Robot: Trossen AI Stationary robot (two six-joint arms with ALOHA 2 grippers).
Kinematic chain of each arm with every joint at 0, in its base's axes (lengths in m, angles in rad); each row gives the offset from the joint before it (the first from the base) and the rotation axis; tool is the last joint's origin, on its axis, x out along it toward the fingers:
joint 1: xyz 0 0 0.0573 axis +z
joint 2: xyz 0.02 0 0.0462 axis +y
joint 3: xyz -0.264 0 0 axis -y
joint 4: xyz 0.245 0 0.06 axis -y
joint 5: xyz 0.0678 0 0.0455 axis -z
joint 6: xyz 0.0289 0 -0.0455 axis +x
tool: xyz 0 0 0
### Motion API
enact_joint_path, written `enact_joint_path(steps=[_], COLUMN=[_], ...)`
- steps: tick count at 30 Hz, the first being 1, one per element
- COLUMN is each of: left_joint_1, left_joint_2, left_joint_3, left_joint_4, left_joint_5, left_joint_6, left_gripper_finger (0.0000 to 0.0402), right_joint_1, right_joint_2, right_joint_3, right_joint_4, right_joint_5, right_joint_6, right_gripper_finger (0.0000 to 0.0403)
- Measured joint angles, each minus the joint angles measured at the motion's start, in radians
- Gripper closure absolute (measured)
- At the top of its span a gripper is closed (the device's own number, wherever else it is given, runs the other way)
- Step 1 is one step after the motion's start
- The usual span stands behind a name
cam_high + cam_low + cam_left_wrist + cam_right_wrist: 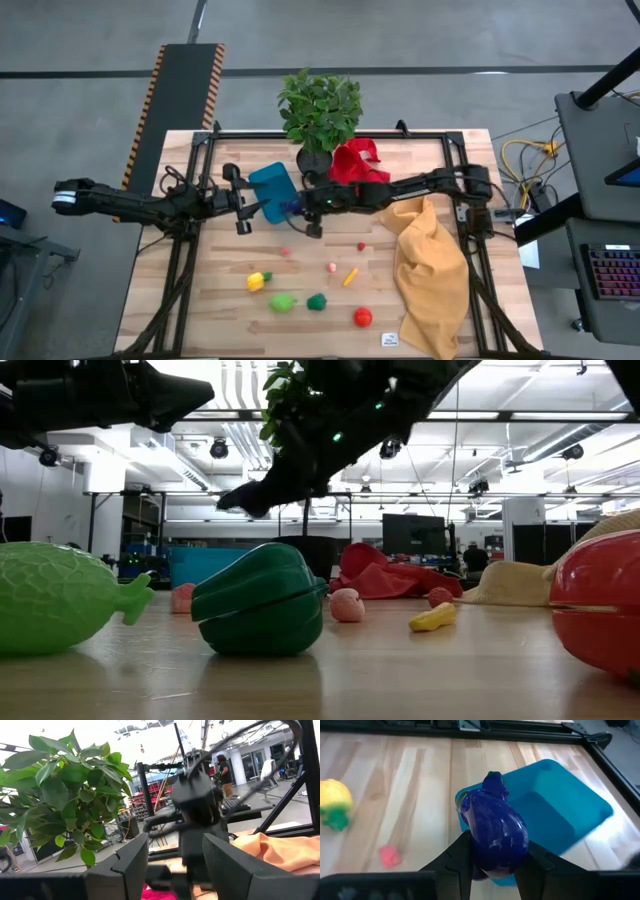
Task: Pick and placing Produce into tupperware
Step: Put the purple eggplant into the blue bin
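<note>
The blue tupperware [270,187] sits at the table's far middle, between my two grippers. My right gripper [300,209] reaches in from the right and is shut on a dark blue toy eggplant [496,827], held over the tub's edge [470,795]. My left gripper [244,208] hovers open just left of the tub, with nothing between its fingers [131,862]. Loose produce lies on the near half of the table: a yellow piece [258,282], two green pieces [283,302] [317,301], a red one [362,317], and small pink and orange ones [331,267] [350,276]. My right gripper pinches the eggplant's thick body [485,855] between its two fingers. The fingers come from the table's right side, slanting downward, and lie along the eggplant. Its green stem end [493,779] points away from the gripper. The eggplant is lifted clear of the table, above the tub's edge.
A potted leafy plant [320,110] stands at the far edge beside a crumpled red cloth [355,160]. An orange-yellow cloth [432,270] covers the table's right part. A black frame rail [330,134] runs along the far edge.
</note>
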Motion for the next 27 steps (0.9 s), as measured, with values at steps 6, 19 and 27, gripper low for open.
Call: enact_joint_path(steps=[6,19,27], left_joint_1=[-0.001,0.0,0.0], left_joint_2=[-0.003,-0.003,-0.005], left_joint_3=[0.0,0.0,0.0], left_joint_4=[-0.002,-0.009,-0.008], left_joint_5=[0.0,0.001,0.001], left_joint_6=[0.0,-0.002,-0.002], left_gripper_finger=[0.0228,0.0228,0.0228], right_joint_1=[-0.009,-0.051,-0.052], right_joint_2=[0.105,0.118,0.119], right_joint_3=[0.096,0.135,0.135], right_joint_4=[-0.026,-0.111,-0.108], right_joint_5=[0.048,0.061,0.061], right_joint_6=[-0.037,-0.037,-0.054], right_gripper_finger=[0.0297,0.0297,0.0271])
